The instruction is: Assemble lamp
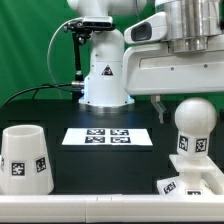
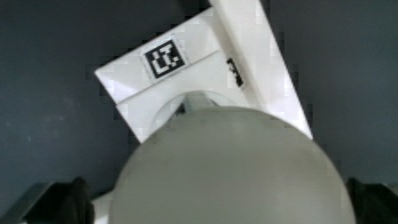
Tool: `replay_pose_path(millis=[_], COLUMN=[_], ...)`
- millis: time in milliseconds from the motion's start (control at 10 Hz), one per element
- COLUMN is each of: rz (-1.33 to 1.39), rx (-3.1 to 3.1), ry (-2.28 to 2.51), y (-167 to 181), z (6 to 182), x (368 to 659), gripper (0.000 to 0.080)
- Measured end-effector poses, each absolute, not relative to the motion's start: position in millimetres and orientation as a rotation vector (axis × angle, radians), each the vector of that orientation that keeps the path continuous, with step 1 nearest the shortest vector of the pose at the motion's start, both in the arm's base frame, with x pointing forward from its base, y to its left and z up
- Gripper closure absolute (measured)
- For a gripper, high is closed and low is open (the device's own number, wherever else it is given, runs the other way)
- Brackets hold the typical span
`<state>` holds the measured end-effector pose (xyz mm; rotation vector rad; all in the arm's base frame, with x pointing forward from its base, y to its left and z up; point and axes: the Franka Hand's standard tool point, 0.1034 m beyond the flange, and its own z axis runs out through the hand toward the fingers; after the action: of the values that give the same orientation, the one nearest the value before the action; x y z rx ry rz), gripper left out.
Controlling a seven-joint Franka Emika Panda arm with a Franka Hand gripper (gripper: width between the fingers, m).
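Observation:
The white round-headed bulb [image 1: 192, 125] stands upright on the flat square base [image 1: 186, 186] at the exterior view's right, a tag on its neck. My gripper [image 1: 182, 100] hangs with its fingers level with the bulb's head. In the wrist view the bulb's head [image 2: 222, 160] fills the space between my two dark fingers [image 2: 61, 202], which stand wide apart on either side of it with a gap showing; the gripper [image 2: 214, 208] is open. The base [image 2: 178, 62] with its tag lies beneath the bulb. The tapered shade [image 1: 23, 158] stands at the exterior view's left.
The marker board [image 1: 107, 137] lies flat in the middle of the black table. The robot's white pedestal [image 1: 104, 80] stands behind it. A green backdrop closes the far side.

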<state>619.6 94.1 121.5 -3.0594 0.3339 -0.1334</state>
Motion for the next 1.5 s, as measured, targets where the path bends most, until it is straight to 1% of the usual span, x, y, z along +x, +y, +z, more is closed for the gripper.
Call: replay_pose_path(millis=[200,300,400,500,700,1000,1300,1500], rz=[-0.154,-0.153,-0.153,-0.153,-0.152,-0.154,-0.089,-0.041], rx=[-3.138,-3.136,-3.138,-3.139,-3.131,-3.051,-2.856,-2.617], ry=[-0.263,-0.222,-0.175,-0.179,0.065,0.622,1.18,1.578], y=[97.4,97.3,97.3,97.3,97.5,96.1,97.0,99.6], z=[121.0,120.8,120.7,120.8,120.7,119.8,119.1,119.6], x=[619.8,619.7,619.6,619.7,619.6,620.7,619.2,619.1], gripper=[0.0101,0.0101,0.0224,0.0224,0.0226,0.0226,0.0225,0.0225])
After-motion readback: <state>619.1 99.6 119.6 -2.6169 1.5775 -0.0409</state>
